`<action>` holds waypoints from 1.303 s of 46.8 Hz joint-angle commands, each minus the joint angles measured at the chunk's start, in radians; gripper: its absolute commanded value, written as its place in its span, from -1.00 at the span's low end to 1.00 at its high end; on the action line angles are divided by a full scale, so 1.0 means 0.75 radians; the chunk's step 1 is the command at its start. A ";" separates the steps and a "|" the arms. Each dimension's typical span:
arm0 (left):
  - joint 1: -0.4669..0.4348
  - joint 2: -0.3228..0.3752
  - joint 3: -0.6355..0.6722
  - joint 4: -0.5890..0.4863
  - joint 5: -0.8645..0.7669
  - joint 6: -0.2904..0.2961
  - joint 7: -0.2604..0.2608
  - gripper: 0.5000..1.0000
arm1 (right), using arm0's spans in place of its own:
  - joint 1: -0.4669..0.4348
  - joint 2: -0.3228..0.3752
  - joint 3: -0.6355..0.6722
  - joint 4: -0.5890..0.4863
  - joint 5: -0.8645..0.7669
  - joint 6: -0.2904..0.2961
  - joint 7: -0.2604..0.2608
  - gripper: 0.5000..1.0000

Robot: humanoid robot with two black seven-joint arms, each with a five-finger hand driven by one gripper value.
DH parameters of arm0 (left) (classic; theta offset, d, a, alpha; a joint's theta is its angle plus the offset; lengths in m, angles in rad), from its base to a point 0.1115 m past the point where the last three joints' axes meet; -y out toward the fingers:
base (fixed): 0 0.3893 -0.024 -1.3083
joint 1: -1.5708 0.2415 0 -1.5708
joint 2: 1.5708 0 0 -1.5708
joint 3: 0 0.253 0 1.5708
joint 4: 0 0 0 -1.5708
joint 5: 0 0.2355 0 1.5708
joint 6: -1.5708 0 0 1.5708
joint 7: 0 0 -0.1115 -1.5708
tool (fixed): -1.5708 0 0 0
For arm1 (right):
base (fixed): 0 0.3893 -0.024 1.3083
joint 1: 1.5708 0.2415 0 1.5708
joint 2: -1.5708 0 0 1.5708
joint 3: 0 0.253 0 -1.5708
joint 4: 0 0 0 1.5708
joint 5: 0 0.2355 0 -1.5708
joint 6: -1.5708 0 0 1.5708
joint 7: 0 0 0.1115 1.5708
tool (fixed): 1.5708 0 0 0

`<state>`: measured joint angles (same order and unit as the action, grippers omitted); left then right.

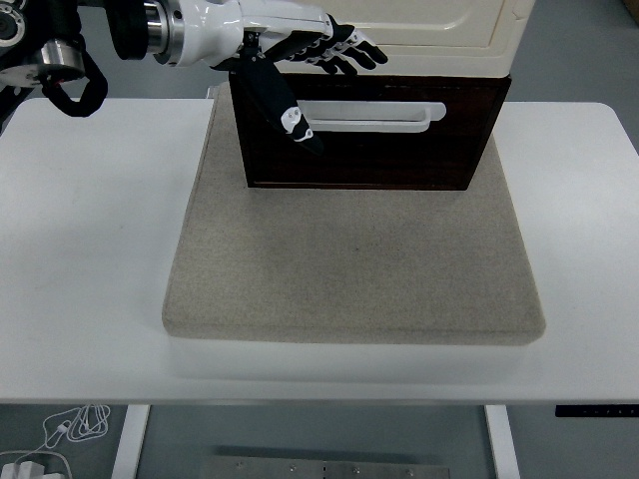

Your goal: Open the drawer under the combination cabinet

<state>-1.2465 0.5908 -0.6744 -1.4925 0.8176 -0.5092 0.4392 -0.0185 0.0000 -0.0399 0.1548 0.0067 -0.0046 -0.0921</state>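
A cream cabinet (pixel 399 25) stands at the back of the mat, with a dark brown drawer (pixel 374 135) under it. The drawer front carries a white bar handle (pixel 374 115). My left hand (pixel 319 60) reaches in from the top left, black fingers (pixel 349 52) stretched out flat above the drawer's top left edge and the thumb (pixel 285 105) hanging down over the drawer front, left of the handle. The hand holds nothing. The right arm is out of view.
A beige mat (pixel 354 259) covers the middle of the white table (pixel 90 249). White cables (pixel 60 434) lie on the floor at the lower left, under the table's near edge.
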 commanded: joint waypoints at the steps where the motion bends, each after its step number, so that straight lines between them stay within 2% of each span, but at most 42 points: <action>1: 0.003 0.002 0.003 0.006 0.000 0.000 -0.001 1.00 | 0.000 0.000 0.000 0.000 0.001 0.000 0.000 0.71; 17: 0.001 0.012 0.056 0.024 0.002 -0.004 0.014 1.00 | 0.000 0.000 0.000 -0.002 -0.001 0.000 0.000 0.71; 25: -0.038 -0.002 0.089 0.067 0.098 -0.002 0.014 1.00 | 0.000 0.000 0.000 0.000 -0.001 0.000 0.000 0.71; 37: -0.036 -0.013 0.116 0.100 0.110 -0.002 0.014 1.00 | 0.000 0.000 0.000 0.000 -0.001 0.000 0.000 0.71; 47: -0.036 -0.041 0.128 0.127 0.113 0.000 0.014 1.00 | 0.000 0.000 0.000 0.000 -0.001 0.000 0.000 0.71; 61: -0.046 -0.131 0.159 0.190 0.153 0.022 0.014 1.00 | 0.000 0.000 0.000 0.000 0.001 0.000 0.000 0.71</action>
<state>-1.2791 0.5103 -0.5557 -1.3633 0.9183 -0.4927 0.4495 -0.0184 0.0000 -0.0399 0.1546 0.0064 -0.0046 -0.0918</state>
